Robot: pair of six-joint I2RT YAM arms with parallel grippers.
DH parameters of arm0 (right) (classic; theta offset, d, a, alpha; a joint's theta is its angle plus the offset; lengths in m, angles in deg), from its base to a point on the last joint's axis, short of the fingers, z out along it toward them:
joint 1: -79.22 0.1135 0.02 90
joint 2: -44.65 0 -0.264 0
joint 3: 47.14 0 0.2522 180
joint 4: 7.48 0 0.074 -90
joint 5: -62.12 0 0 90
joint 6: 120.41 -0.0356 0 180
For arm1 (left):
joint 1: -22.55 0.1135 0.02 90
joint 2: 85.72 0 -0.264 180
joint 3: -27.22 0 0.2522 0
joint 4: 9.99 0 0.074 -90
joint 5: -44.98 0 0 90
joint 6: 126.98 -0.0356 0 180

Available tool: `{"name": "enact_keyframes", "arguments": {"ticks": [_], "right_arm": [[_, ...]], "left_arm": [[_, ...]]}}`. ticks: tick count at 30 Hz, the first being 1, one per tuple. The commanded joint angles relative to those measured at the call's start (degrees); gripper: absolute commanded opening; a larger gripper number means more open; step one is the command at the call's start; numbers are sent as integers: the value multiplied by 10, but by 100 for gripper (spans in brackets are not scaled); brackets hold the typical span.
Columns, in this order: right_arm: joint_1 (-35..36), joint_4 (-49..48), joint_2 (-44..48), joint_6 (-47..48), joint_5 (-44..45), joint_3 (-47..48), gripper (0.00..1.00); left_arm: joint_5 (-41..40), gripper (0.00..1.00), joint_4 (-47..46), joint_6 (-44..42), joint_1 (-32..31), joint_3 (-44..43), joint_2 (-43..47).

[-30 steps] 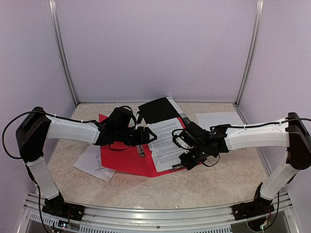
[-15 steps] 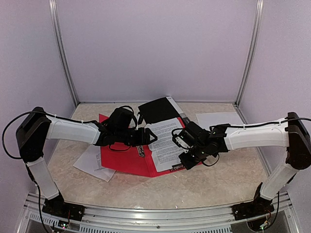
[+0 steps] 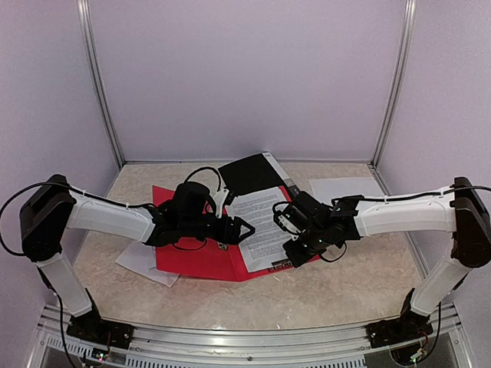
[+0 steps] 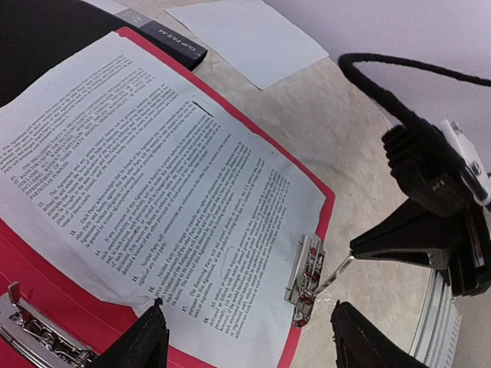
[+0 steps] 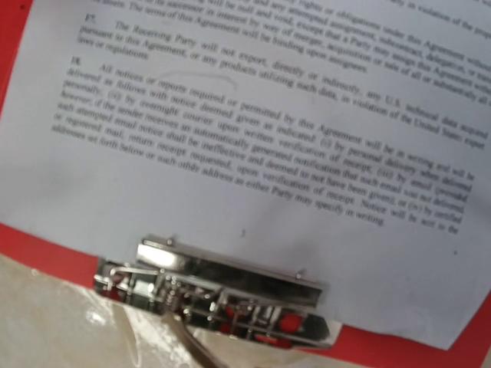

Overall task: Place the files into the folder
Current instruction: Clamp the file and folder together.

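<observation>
Found the printed sheet (image 4: 153, 176) flat in the open red folder (image 4: 61, 284), right beneath the left gripper (image 4: 247, 313), spread wide and empty. Saw the right gripper (image 4: 364, 247) closed just ahead, tips at the lever (image 4: 335, 270) of the metal clip (image 4: 305, 280); hold on it unclear.

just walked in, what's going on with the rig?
A red folder lies open on the table with a printed sheet on its right half, one end at the metal clip. The right gripper is shut at the clip's wire lever, apparently pinching it. The left gripper hovers open above the sheet, holding nothing. More sheets lie beside the folder.
</observation>
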Motion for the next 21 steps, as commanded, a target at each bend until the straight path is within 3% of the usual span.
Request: {"name": "enact_keyframes", "arguments": {"ticks": [1,9,21], "right_arm": [[-1,5,-5,0,-1,5,0],[-2,-3,-4,-2,-5,-7,0],[-18,-17,-3,6,-15,-29,0]], "left_arm": [[35,71,-117,-103,-26,53,2],[93,70,-284,-200,-59,106,-49],[80,67,-211,-303,-92,33,-116]]}}
